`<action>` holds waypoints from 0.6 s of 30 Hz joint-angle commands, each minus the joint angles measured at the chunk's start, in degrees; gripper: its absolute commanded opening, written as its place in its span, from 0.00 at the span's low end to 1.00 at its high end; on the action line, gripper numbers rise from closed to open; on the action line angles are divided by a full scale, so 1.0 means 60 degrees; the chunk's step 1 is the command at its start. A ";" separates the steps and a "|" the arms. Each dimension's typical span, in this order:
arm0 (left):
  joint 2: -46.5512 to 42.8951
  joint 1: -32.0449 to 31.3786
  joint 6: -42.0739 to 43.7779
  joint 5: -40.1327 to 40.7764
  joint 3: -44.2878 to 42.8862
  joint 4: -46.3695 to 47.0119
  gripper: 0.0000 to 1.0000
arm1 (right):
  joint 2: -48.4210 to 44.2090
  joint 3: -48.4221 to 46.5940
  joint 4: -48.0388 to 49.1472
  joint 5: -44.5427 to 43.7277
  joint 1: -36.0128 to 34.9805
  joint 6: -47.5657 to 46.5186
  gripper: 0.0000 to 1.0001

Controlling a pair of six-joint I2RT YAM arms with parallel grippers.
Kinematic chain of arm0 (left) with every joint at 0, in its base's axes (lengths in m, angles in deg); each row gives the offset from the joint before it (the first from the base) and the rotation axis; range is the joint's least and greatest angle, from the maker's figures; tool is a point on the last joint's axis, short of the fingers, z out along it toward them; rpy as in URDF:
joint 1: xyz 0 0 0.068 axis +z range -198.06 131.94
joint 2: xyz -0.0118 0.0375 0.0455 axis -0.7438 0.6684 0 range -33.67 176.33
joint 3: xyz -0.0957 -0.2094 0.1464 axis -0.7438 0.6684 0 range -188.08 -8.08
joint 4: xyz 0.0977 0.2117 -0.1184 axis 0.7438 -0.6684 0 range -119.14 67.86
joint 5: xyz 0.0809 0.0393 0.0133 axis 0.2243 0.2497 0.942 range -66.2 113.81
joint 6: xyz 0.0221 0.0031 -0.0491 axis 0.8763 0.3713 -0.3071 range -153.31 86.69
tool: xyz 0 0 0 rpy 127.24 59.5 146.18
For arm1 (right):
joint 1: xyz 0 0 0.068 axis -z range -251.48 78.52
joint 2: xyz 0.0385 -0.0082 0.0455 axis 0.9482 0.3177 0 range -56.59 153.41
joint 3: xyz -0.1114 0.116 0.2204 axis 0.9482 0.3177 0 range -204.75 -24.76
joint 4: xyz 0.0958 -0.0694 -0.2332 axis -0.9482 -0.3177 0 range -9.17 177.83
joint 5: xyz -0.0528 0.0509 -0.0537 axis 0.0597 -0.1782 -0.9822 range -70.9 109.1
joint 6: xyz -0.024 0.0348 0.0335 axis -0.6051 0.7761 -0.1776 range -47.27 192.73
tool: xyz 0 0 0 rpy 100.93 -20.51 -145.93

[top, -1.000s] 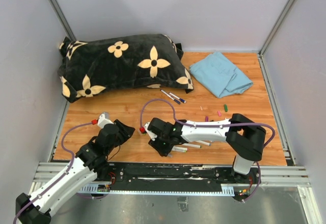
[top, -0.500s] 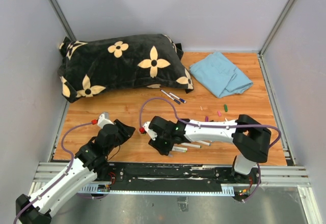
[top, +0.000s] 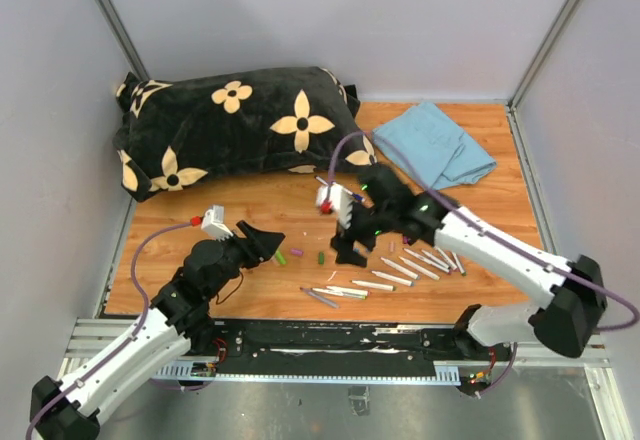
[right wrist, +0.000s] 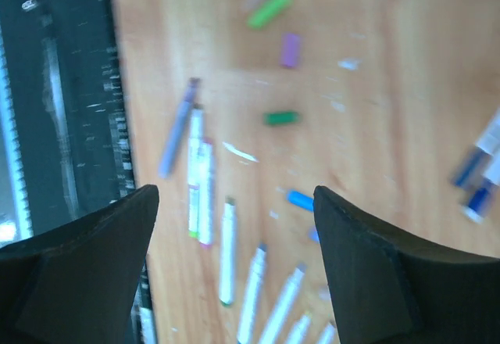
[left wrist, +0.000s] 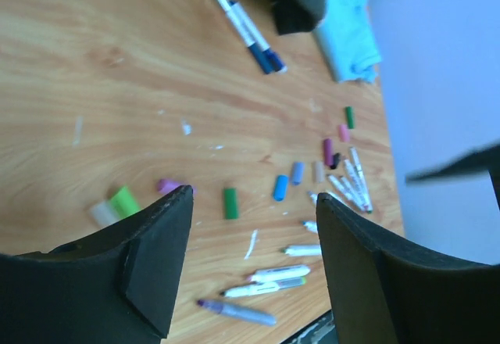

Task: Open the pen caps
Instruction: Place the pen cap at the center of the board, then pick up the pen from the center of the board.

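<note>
Pen caps (left wrist: 230, 203) lie loose on the wooden table (top: 200, 210), scattered from just ahead of the left fingers to the far side of the right fingers.

Left gripper (top: 258, 235): fingers (left wrist: 156, 258) spread wide, well above the table, with bare wood visible between them. In the left wrist view, a light green cap (left wrist: 123, 201) and a purple cap (left wrist: 166, 184) sit beside the left fingertip. A dark green cap (top: 320, 257) lies in the gap between the tips. A blue cap (left wrist: 280, 187) lies nearer the right fingertip.

Right gripper (top: 350, 252): fingers (right wrist: 86, 266) also apart, pointing down at the table. In the right wrist view, the dark green and blue caps lie between the fingertips. Uncapped white pen barrels (right wrist: 227, 250) lie side by side between the fingers, closer to the wrist.

Two capped pens (left wrist: 242, 27) rest beyond both grippers, just beside a black flowered pillow (top: 240, 125). A folded blue cloth (top: 438, 145) lies well apart, to the right.
</note>
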 commanded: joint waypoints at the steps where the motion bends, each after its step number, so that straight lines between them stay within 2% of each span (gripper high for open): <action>1: 0.0597 0.0009 0.0845 -0.0907 0.0033 0.2669 0.69 | -0.1117 0.0217 -0.0640 0.2274 0.2417 -0.1272 0.85; 3: 0.0987 0.0009 0.0981 -0.1092 -0.0045 0.3186 0.72 | -0.1547 0.0397 -0.0419 0.2539 0.3169 -0.1252 0.97; 7: 0.1470 0.0009 0.1303 -0.1421 -0.0037 0.4053 0.80 | -0.1634 0.0780 0.0555 0.2640 0.4152 -0.0711 0.98; 9: 0.1493 0.0009 0.1613 -0.1488 0.0004 0.4314 0.85 | -0.0958 0.0448 0.0492 0.2817 0.4510 -0.0542 0.98; 13: 0.1340 0.0009 0.2312 -0.1534 0.0059 0.4547 0.95 | 0.1354 -0.1514 -0.1130 0.2999 0.4740 -0.1419 0.98; 18: 0.0897 0.0009 0.2681 -0.1014 0.0282 0.4351 0.99 | 0.3647 -0.3459 -0.1679 0.1933 0.4674 -0.1769 0.86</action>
